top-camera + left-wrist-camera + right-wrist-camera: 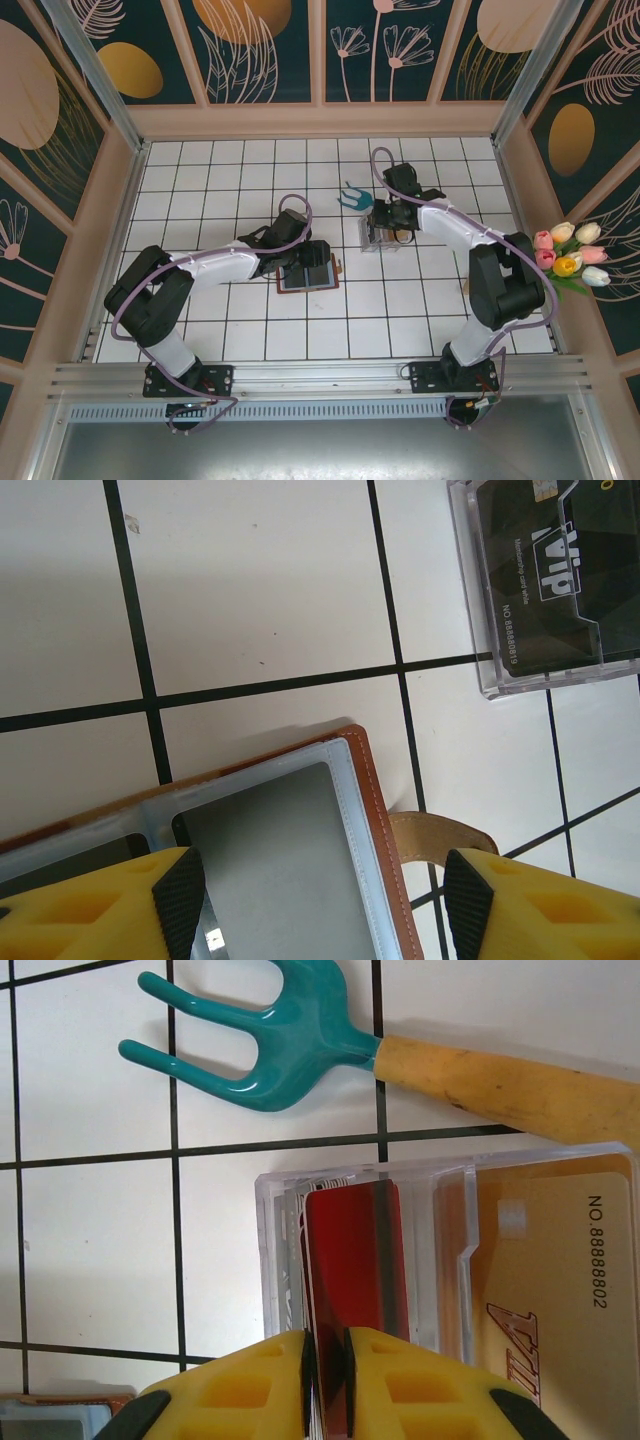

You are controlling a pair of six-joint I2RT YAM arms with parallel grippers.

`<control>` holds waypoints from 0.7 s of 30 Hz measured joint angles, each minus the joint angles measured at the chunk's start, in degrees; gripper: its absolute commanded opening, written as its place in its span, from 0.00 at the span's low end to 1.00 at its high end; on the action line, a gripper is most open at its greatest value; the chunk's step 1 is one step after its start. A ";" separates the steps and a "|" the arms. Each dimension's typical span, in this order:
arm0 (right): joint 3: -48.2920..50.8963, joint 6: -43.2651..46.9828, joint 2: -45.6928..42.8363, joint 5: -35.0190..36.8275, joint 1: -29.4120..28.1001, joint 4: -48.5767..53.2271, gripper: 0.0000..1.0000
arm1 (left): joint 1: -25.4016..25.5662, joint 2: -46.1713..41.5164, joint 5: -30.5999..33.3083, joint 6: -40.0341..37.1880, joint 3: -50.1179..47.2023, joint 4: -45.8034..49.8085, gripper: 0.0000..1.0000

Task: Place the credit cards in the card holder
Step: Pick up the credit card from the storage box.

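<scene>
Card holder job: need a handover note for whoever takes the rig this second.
Left pincer: open, over the open holder near table centre.
Right pincer: part open around the red card, which is in the clear box.
Tan card and black card lie in the same box; fork beside it, not part of the job.
Done: holder opened. No card seen in the holder's visible pockets.
Left: lift the red card out, slot it into the holder, then the other two.
</scene>
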State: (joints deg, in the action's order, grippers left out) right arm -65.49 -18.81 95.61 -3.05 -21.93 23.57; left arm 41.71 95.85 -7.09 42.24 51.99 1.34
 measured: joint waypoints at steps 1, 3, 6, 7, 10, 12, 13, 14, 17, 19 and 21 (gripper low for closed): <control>0.00 0.00 0.00 -0.02 0.04 0.02 0.16 | 0.00 0.00 0.00 -0.02 0.00 0.00 0.67; 0.00 -0.02 0.00 -0.02 0.17 0.04 0.16 | 0.00 0.00 0.00 -0.02 0.00 0.00 0.67; 0.00 -0.02 0.00 -0.02 0.26 0.20 0.15 | 0.00 0.00 0.00 -0.02 0.00 0.00 0.67; 0.00 -0.02 0.00 -0.02 0.26 0.22 0.14 | 0.00 0.00 0.00 -0.02 0.00 0.00 0.67; 0.00 -0.02 0.00 -0.02 0.26 0.24 0.14 | 0.00 0.02 -0.02 -0.02 0.00 0.00 0.67; 0.00 -0.02 -0.04 -0.04 0.39 0.26 0.15 | 0.00 0.11 -0.02 -0.02 0.00 0.00 0.67; 0.00 -0.02 -0.11 -0.09 0.50 0.35 0.15 | 0.00 0.17 0.00 -0.02 0.00 0.00 0.67; 0.00 -0.02 -0.26 -0.13 0.57 0.39 0.15 | 0.00 0.22 0.00 -0.02 0.00 -0.02 0.67; 0.00 -0.04 -0.92 -1.38 1.11 0.39 0.15 | 0.00 0.35 -0.04 -0.02 0.00 0.00 0.67; 0.00 -0.17 -1.42 -2.23 1.57 0.39 0.14 | 0.00 0.37 -0.04 -0.02 0.00 0.00 0.67; 0.00 -0.20 -1.73 -3.10 2.05 0.35 0.12 | 0.00 0.44 -0.07 -0.02 0.00 -0.02 0.67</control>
State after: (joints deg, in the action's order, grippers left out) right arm -65.49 -19.00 93.89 -6.15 -19.88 23.92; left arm 41.71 96.29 -7.16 42.22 51.99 1.32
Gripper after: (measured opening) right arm 0.139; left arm 0.669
